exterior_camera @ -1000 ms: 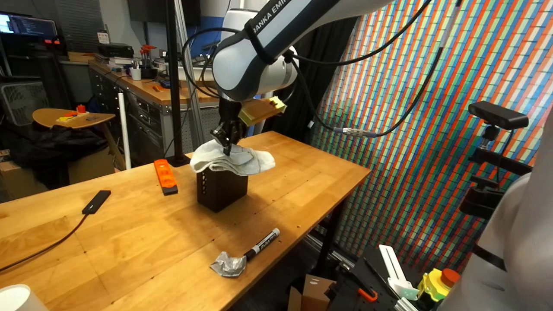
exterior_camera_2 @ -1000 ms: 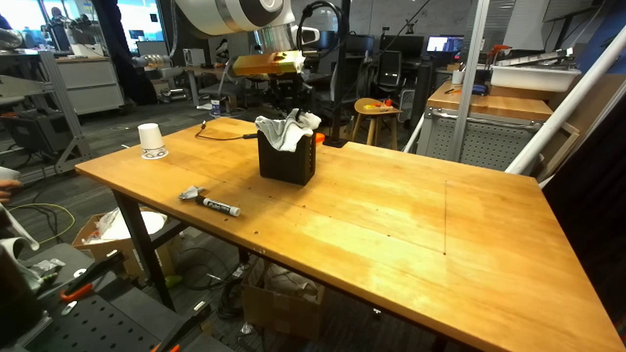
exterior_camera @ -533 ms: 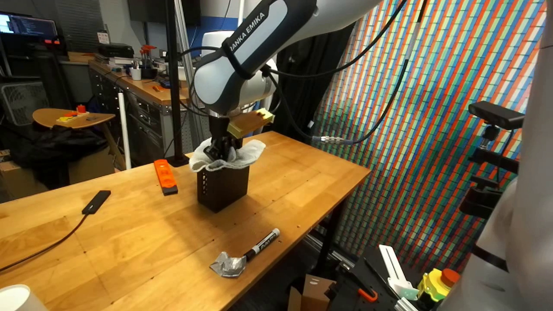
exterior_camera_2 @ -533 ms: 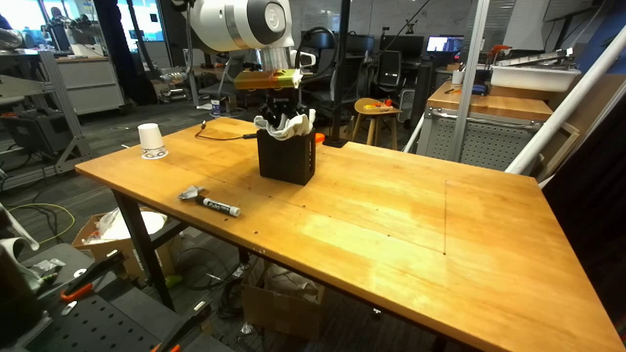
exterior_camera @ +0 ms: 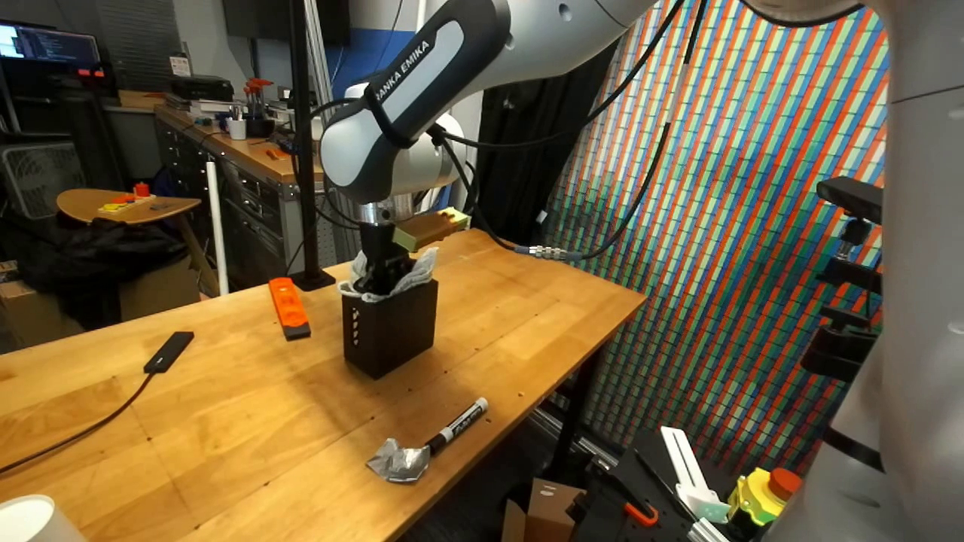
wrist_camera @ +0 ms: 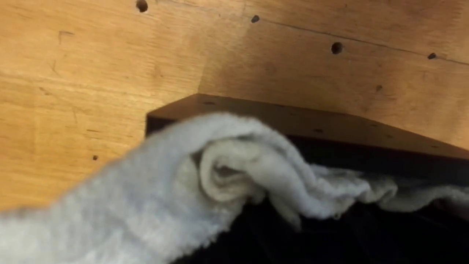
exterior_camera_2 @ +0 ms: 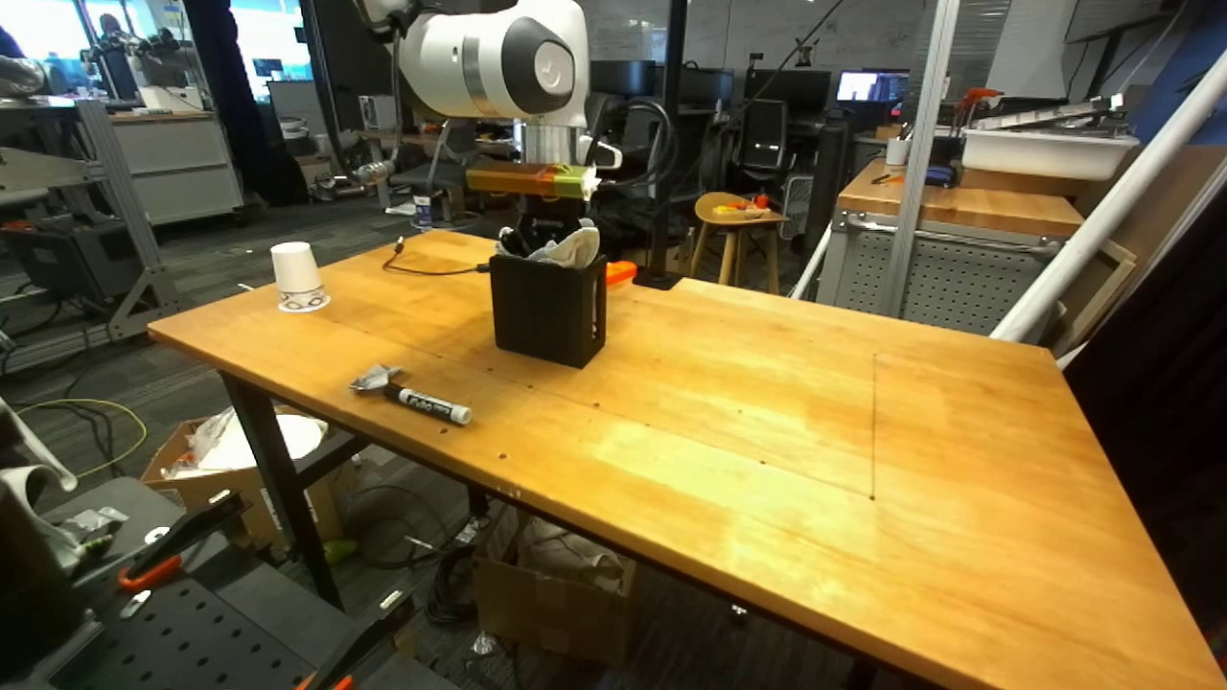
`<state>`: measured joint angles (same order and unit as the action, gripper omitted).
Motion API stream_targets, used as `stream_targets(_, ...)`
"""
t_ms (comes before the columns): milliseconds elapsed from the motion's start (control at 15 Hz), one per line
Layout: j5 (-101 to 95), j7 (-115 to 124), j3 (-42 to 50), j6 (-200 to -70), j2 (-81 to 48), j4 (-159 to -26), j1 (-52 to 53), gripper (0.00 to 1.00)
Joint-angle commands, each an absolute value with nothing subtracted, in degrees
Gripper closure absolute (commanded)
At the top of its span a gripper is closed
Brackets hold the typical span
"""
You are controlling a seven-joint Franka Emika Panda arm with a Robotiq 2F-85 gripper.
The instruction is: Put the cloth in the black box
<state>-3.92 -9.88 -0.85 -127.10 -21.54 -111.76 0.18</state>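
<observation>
In the mouth of the black box [exterior_camera: 395, 331], cloth [wrist_camera: 146, 190] hides the lower tool [exterior_camera: 384, 275]; wide or narrow, cannot be told. Wooden bench [exterior_camera_2: 748, 412] shows holes; lit monitor [exterior_camera_2: 870, 86] beyond.

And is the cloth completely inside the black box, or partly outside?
Partly outside: in both exterior views, folds of cloth stick out above the black box. How deep the rest reaches is hidden.

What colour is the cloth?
The cloth is pale grey to off-white, creamier in its curled fold; the wrist view shows it best.
</observation>
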Motion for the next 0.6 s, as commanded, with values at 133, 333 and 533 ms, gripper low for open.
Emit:
stream_targets(133,-0.8,-12.6,-1.0,-126.7,-18.7,-112.8,-2.2,0.93)
stream_targets(333,-1.1,-11.8,-0.3,-128.5,-13.3,-115.5,-3.0,0.56)
stream_targets(533,-1.5,-11.4,0.3,-129.5,-8.4,-117.3,-3.4,0.33)
